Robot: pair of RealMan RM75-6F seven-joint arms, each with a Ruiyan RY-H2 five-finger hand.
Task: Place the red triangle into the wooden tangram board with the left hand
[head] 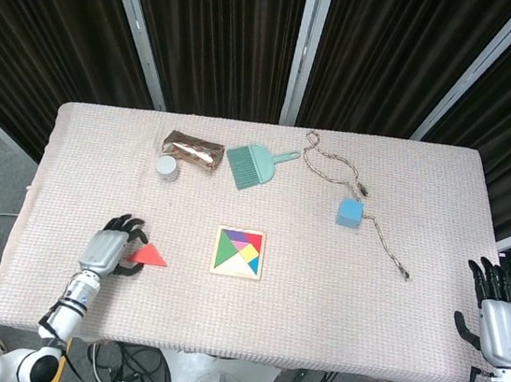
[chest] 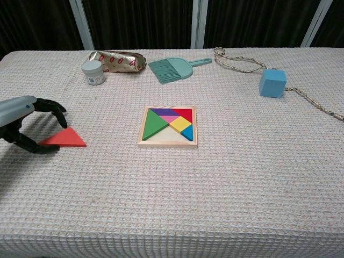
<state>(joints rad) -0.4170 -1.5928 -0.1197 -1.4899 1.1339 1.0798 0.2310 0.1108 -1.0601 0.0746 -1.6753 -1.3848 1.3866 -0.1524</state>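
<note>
Flat red plastic triangle (chest: 65, 138) lies on the waffle-weave cloth counter (chest: 226, 177) at the left hand (chest: 21, 124), black fingertips (chest: 58, 110) curled round its near corner, apparently touching but not lifting it; long edge runs left-right, apex pointing toward the table's far edge; the square wooden tangram board (chest: 168, 126) sits well apart to the hand's right. Right hand (head: 501, 318) idles open, holding nothing, at the right counter edge, so left is much nearer.

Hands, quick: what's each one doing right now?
Left hand: fingers curled around the red triangle, which lies on the table; a firm grip cannot be told.
Right hand: open, holding nothing, at the table's right edge.
</note>
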